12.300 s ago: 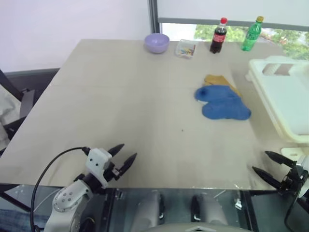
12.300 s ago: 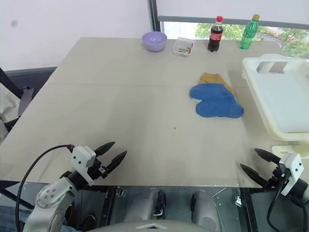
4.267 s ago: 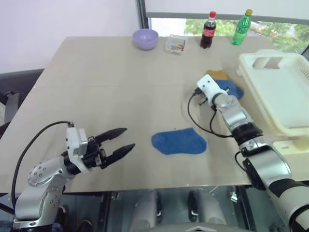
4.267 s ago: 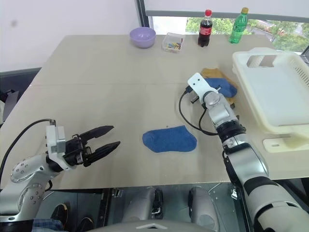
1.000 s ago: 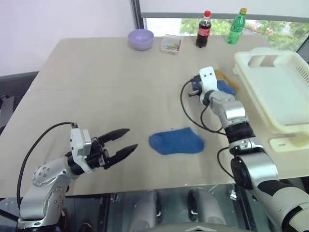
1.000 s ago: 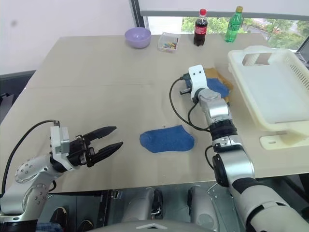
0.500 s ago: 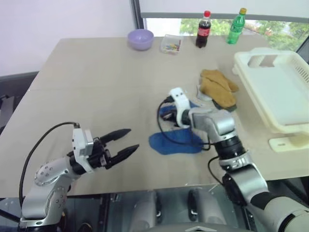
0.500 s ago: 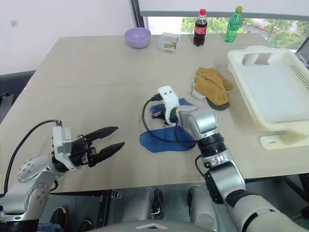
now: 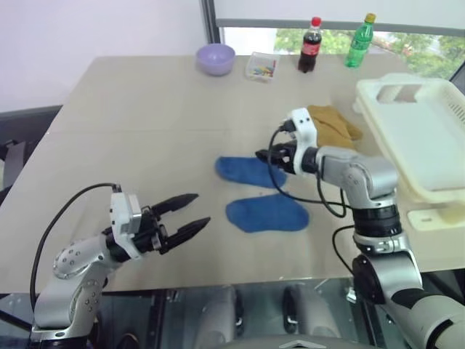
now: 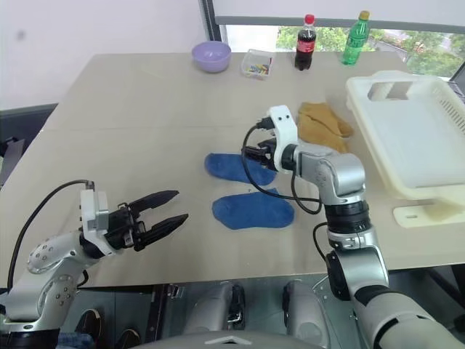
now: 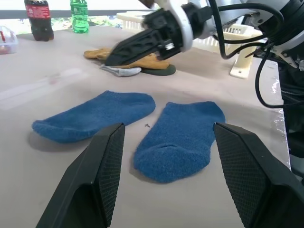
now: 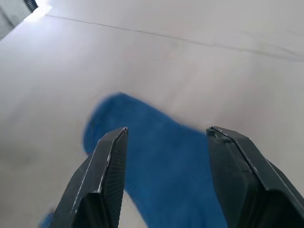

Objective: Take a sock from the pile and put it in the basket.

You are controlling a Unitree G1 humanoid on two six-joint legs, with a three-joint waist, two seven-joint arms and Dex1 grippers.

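— Beige tabletop, mid-sort: where's the sock?

— Two blue ones lie flat mid-table. My target sock [image 9: 247,171] sits just under the right gripper [image 9: 263,155], its partner sock [image 9: 267,213] nearer me; the pile [image 9: 330,125] is beside the basket [image 9: 429,138].

— How do you take it cleanly?

— I'd pinch the near end, lift clear, then carry right over the basket rim.

— The tools?

— Right fingers parted, holding nothing; left gripper [image 9: 193,215] also spread, empty, well apart.
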